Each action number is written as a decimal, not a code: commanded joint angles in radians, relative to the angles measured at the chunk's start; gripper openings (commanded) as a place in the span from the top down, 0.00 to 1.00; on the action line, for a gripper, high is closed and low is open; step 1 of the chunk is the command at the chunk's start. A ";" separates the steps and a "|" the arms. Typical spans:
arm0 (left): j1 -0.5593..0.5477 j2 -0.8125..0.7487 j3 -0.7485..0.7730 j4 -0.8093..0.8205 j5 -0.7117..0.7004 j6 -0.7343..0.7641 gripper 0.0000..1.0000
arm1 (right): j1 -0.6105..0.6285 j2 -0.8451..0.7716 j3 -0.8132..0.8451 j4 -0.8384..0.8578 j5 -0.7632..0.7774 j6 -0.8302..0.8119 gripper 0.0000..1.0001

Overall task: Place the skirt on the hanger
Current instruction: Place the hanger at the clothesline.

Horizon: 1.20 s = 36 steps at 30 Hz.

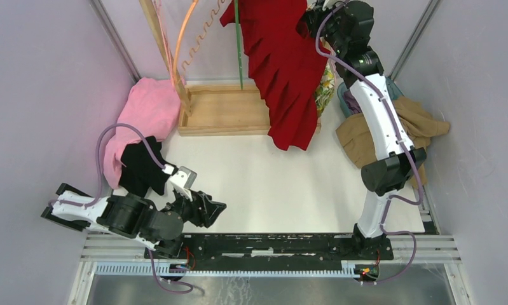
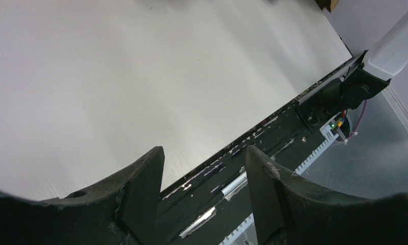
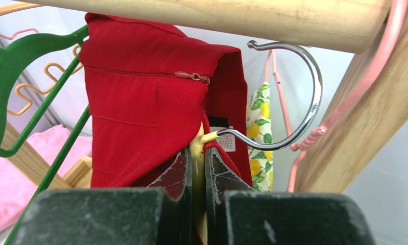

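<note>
One limp, light skirt [image 3: 260, 130], half hidden, likely wanted a waistband grip; right hand [image 3: 197, 157] pinched a cream hanger [image 3: 208, 137], left hand [image 2: 204, 153] spread.

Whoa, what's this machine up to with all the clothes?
The right pincer is shut on the neck of a pale yellow hanger carrying a red garment, up at the wooden rail. The lemon-print skirt hangs just behind it. The left pincer sits open and empty, well above the table.
</note>
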 commanded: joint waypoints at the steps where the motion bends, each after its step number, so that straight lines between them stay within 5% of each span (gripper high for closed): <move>1: -0.002 -0.016 -0.006 0.047 -0.010 0.028 0.33 | 0.008 -0.173 -0.031 0.291 -0.111 0.055 0.99; 11: -0.002 -0.020 -0.002 0.045 -0.023 0.035 0.33 | 0.040 -0.236 -0.128 0.240 -0.115 -0.058 0.99; 21: -0.002 0.015 0.019 0.050 -0.025 0.037 0.33 | 0.041 0.039 0.403 -0.048 -0.111 -0.088 0.99; 36: -0.003 0.066 0.075 -0.007 -0.030 -0.018 0.34 | 0.039 0.150 0.418 0.070 0.007 -0.060 0.99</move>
